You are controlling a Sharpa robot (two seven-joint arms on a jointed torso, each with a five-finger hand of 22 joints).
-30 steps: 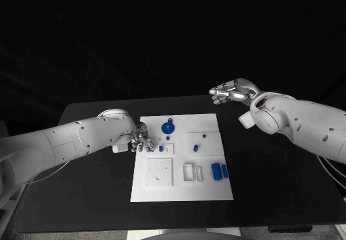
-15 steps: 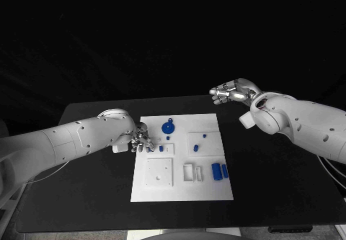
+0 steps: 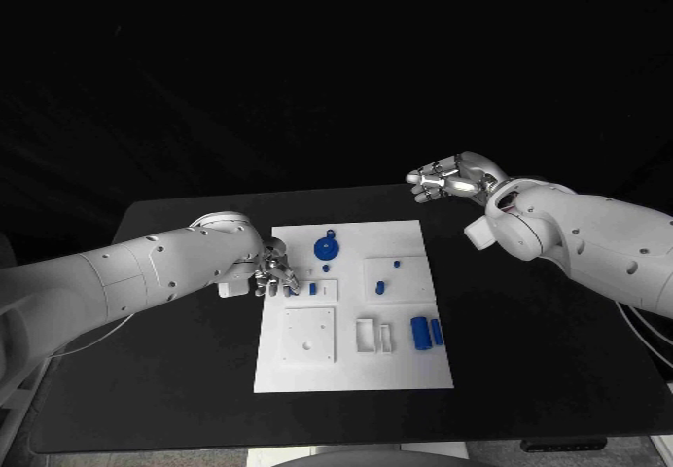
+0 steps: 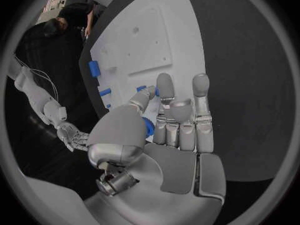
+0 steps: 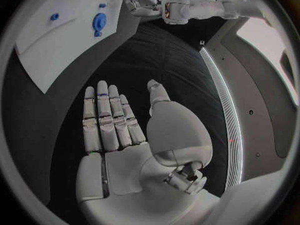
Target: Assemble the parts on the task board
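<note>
- While bent over the task board (image 3: 351, 370) at its left edge, left hand (image 3: 272, 276) nips a small blue part (image 3: 294, 287) beside a white block: better lowered slowly, kept square.
- Closer, from the left wrist: blue part (image 4: 147, 126) pinched between thumb and fingers (image 4: 167, 92).
- Right hand (image 5: 128, 135): flat, fingers straight, holding nothing, well off the board.
</note>
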